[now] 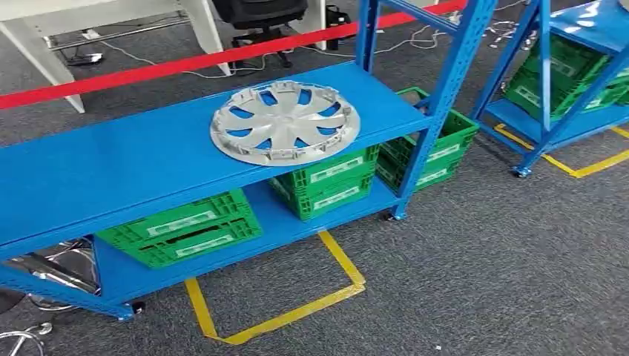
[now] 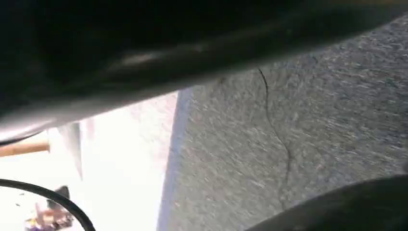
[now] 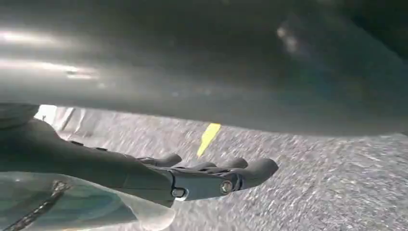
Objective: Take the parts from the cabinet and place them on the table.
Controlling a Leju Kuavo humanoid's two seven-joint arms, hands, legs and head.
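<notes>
Close behind our right hand (image 3: 202, 180) we see straight fingers holding nothing above grey carpet; our left hand's state we cannot tell. Farther off, a silver hubcap (image 1: 285, 122) lies flat near the blue shelf's (image 1: 111, 170) right end.

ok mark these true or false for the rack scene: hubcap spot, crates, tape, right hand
1. The silver hubcap lies flat on the blue shelf. True.
2. Green crates sit on the lower shelf beneath it. True.
3. The hubcap is inside a green crate. False: it lies on the bare upper shelf.
4. The yellow floor tape marks the carpet in front of the rack. True.
5. The right hand grips the hubcap. False: in the right wrist view it hangs over the carpet with its fingers stretched out, holding nothing.
6. The barrier tape behind the rack is green. False: it is red.
</notes>
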